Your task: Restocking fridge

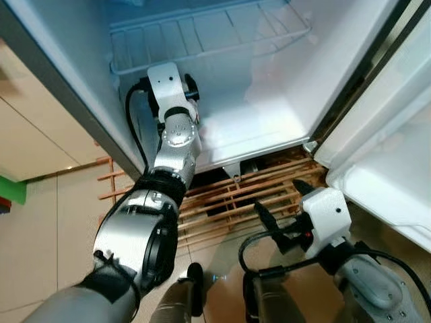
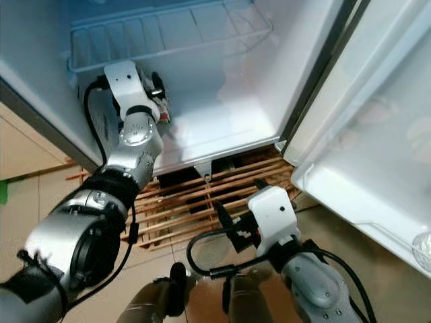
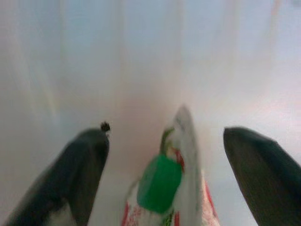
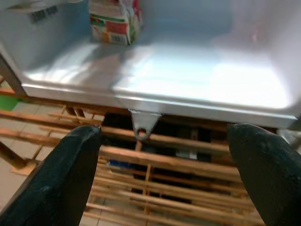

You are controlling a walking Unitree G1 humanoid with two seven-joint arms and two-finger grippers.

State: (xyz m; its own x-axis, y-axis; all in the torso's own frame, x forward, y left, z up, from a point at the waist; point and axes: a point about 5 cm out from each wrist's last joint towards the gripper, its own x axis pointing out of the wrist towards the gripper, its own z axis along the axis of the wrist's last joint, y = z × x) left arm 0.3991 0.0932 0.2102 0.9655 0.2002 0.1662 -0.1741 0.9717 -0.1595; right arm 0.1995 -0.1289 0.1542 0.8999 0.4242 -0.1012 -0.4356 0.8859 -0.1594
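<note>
A small milk carton point(image 3: 181, 188) with red and green print and a green cap point(image 3: 159, 183) stands on the white fridge floor point(image 1: 249, 128) at the back left, also seen as the carton point(image 4: 115, 21). My left gripper point(image 3: 167, 136) reaches into the fridge and is open, one finger on each side of the carton top with a gap to both. In the eye views the left gripper point(image 1: 192, 87) sits just under the wire shelf point(image 1: 202, 40). My right gripper point(image 1: 283, 202) hangs open and empty, low in front of the fridge's bottom edge point(image 4: 155, 101).
The fridge door point(image 1: 397, 155) stands open on the right with its white door shelf. A slatted wooden rack point(image 1: 229, 195) lies under the fridge. Tiled floor point(image 1: 47, 222) lies to the left, with a pale cabinet side point(image 1: 34, 128) beyond it.
</note>
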